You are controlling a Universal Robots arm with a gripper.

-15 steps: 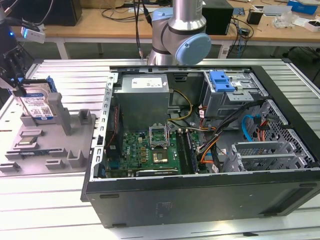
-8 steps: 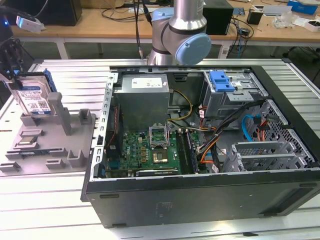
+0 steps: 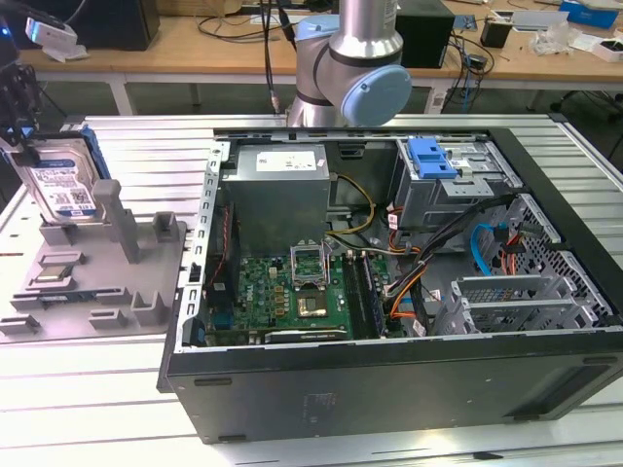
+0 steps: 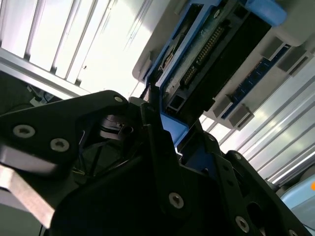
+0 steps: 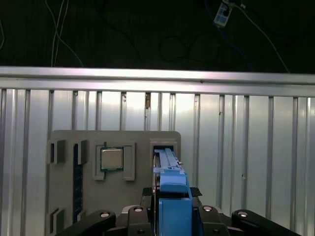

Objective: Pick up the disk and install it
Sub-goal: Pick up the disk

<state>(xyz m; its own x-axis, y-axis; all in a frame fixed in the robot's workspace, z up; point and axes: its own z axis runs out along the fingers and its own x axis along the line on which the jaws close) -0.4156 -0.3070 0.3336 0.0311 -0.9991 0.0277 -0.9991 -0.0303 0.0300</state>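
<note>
The disk (image 3: pixel 63 180), one flat silver-grey hard drive with a white-and-blue label and a blue plastic frame on its edges, stands upright on its narrow edge at the exterior view's far left. Its lower edge sits at the back corner of one grey moulded plastic tray (image 3: pixel 97 282) with upright posts. The black tool (image 3: pixel 19 107) is directly above the disk and is clamped on its upper edge. In the first wrist view the blue frame of the disk (image 5: pixel 172 187) lies tightly between the two black fingers of the tool (image 5: pixel 172 199). In the second wrist view the disk (image 4: pixel 216 54) shows its dark underside with one row of connector pins.

The tray (image 5: pixel 140 140) also carries one square silver processor chip (image 5: pixel 112 158), just beside the disk's slot. The tray lies on the slatted aluminium desk (image 3: pixel 88 389). Next to it, toward the exterior view's right, lies one open black computer case (image 3: pixel 389 379) with one green circuit board (image 3: pixel 282 297) inside. Behind the case stands the grey robot arm (image 3: pixel 355 58).
</note>
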